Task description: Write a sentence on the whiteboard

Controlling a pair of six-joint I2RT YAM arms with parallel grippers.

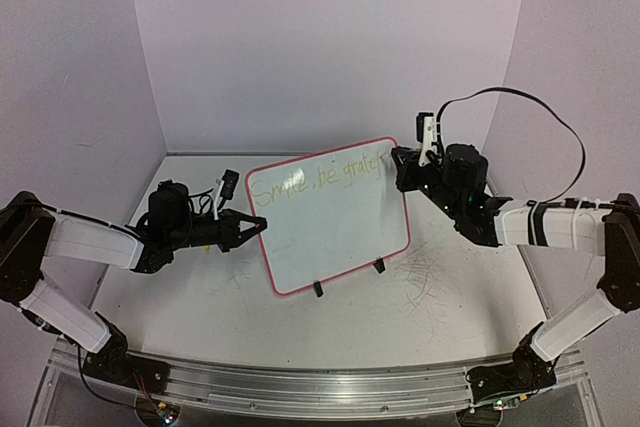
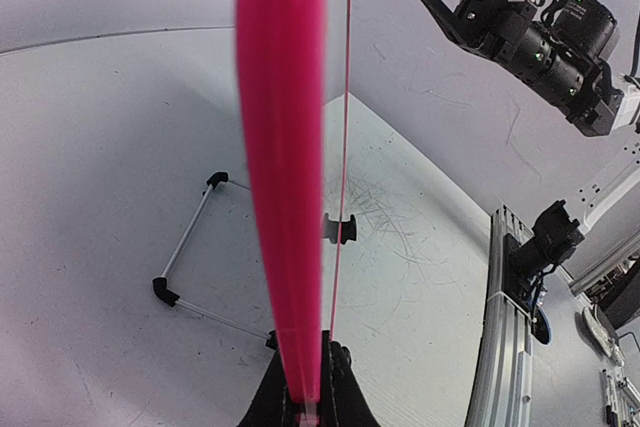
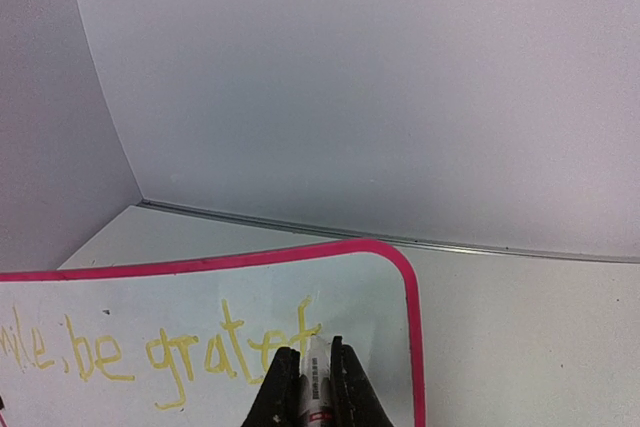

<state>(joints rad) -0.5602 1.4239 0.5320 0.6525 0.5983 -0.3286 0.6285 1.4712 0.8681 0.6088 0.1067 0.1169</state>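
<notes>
Here the whiteboard (image 1: pixel 335 227) stands propped on its clip feet (image 1: pixel 318 289) near the middle of the table (image 1: pixel 440 297), its face toward the arms. The left gripper (image 1: pixel 257 228) pinches the board's left edge. In its wrist view the pink frame (image 2: pixel 285 197) runs edge-on, straight up from between the closed fingers (image 2: pixel 345 397). The right gripper (image 1: pixel 400 165) is at the board's upper right corner, its fingers (image 3: pixel 280 392) clamped on a marker (image 3: pixel 318 382) whose tip touches the white surface. The sentence (image 3: pixel 180 352) runs along the top of the board in yellow and reads "Smile, be gratef". The marker tip sits right at the last letter.
</notes>
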